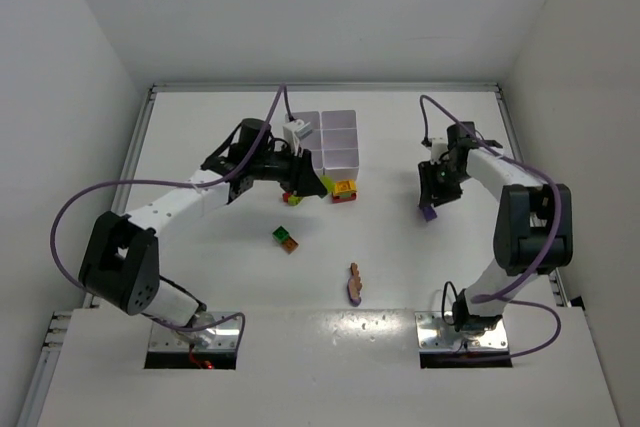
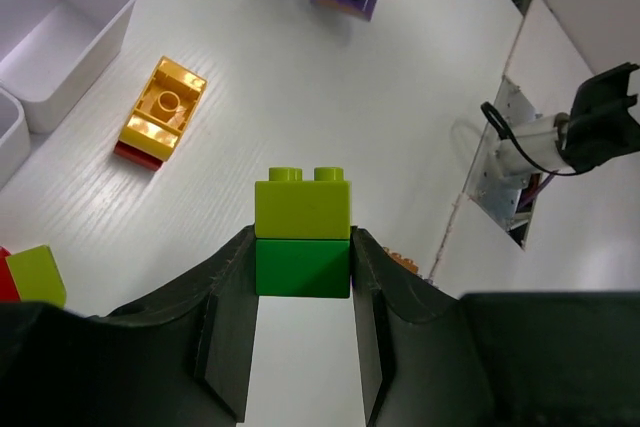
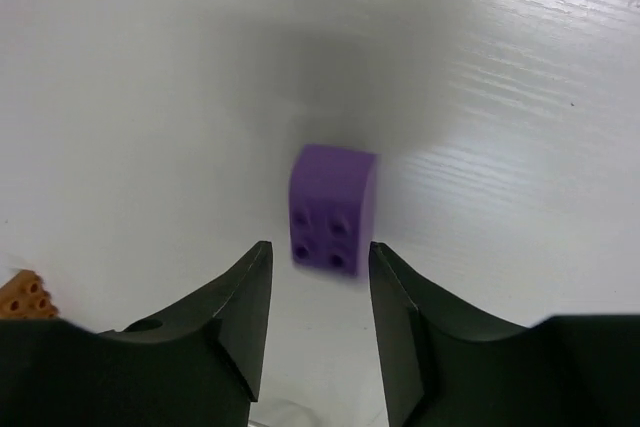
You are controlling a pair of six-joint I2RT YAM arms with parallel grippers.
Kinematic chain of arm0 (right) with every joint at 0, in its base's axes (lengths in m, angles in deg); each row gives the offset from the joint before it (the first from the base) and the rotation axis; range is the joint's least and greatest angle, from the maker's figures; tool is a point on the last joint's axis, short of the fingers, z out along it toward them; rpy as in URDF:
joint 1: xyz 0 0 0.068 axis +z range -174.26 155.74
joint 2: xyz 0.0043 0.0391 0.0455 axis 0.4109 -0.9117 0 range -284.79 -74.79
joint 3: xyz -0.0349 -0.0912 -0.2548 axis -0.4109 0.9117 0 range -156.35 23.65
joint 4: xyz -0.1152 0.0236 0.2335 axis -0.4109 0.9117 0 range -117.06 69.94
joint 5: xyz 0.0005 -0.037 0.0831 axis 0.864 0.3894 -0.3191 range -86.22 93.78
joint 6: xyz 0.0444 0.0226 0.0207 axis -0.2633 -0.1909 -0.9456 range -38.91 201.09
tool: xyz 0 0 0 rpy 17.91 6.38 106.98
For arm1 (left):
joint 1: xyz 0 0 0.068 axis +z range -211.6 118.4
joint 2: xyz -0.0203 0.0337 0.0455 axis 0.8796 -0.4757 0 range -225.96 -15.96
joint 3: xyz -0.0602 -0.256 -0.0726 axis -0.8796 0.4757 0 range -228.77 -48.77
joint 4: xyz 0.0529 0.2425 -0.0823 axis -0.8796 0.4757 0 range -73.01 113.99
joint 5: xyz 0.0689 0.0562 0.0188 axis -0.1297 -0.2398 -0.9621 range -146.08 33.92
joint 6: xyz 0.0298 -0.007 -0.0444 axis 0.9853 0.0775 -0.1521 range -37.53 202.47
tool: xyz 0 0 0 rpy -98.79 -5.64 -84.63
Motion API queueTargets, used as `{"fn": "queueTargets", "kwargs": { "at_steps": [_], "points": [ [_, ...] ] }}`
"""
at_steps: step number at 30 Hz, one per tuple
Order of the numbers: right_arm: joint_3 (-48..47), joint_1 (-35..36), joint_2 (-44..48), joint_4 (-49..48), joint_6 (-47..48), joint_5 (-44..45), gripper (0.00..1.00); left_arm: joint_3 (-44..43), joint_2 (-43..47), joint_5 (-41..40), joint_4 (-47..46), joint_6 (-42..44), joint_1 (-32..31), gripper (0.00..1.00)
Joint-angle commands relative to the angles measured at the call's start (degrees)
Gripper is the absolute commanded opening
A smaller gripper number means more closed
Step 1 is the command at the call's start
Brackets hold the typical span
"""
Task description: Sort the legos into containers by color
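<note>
Lying nearest the arm bases and well short of the tray (image 1: 338, 127), an orange piece (image 1: 354, 283) is resting on the table (image 1: 200, 127). A green-and-orange clump (image 1: 286, 238) is sitting somewhat closer to the tray, off its near left. Neither is being touched, probably because each arm is occupied elsewhere.

Just in front of the tray's near edge, the left gripper (image 2: 302, 247) is clamping a green brick (image 2: 302, 269) by its two side faces. A lime brick (image 2: 302, 207) is riding stuck onto it, studs pointing away from the fingers. Pinching only the green one is leaving the lime one exposed, which I judge suits pulling the pair apart before either goes into a compartment.

Well apart from the tray on its right, the right gripper (image 3: 318, 252) is hovering with its fingers spread and pinching nothing. The purple brick (image 3: 333, 207) is dropping toward the table just beyond the fingertips, slightly blurred and lined up with the gap, which suits its having just been let go.

Just beside the tray's near right corner, a yellow brick (image 2: 163, 107) is sitting stacked on a red brick (image 2: 135, 154), another pair needing splitting. Farthest off, the tray is standing with the compartments that are showing looking bare, so the sorting is barely beginning.
</note>
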Motion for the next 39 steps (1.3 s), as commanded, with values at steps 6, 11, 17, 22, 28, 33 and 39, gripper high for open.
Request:
{"fn": "queueTargets", "kwargs": {
  "at_steps": [6,11,17,22,28,33,39],
  "points": [
    [-3.3,1.1,-0.6,-2.5,2.8,-6.5,0.51,-3.1,-2.7,-2.7,-0.6,2.0,-1.9,0.08],
    [-8.7,0.8,2.3,3.3,8.4,-34.9,0.53,-1.4,-2.7,3.6,-2.5,2.0,-2.4,0.07],
    [-12.5,7.2,1.0,6.2,11.6,-54.2,0.54,-0.9,-2.7,12.5,-4.5,2.0,-4.1,0.1],
    [-15.8,12.1,0.4,5.5,11.0,-56.7,0.55,-1.4,-3.8,14.9,-4.5,3.1,-5.4,0.16],
    [-17.8,16.2,-0.3,8.0,14.8,-56.7,0.56,-1.9,-4.3,15.4,-5.0,3.1,-5.9,0.16],
    [-18.4,18.3,-0.3,14.1,21.6,-55.4,0.56,-3.2,-4.8,15.4,-5.0,3.1,-5.9,0.16],
    [-18.4,20.5,-0.8,18.0,27.6,-53.1,0.58,-4.9,-6.5,16.6,-5.0,3.6,-5.9,0.16]
  ]
}}
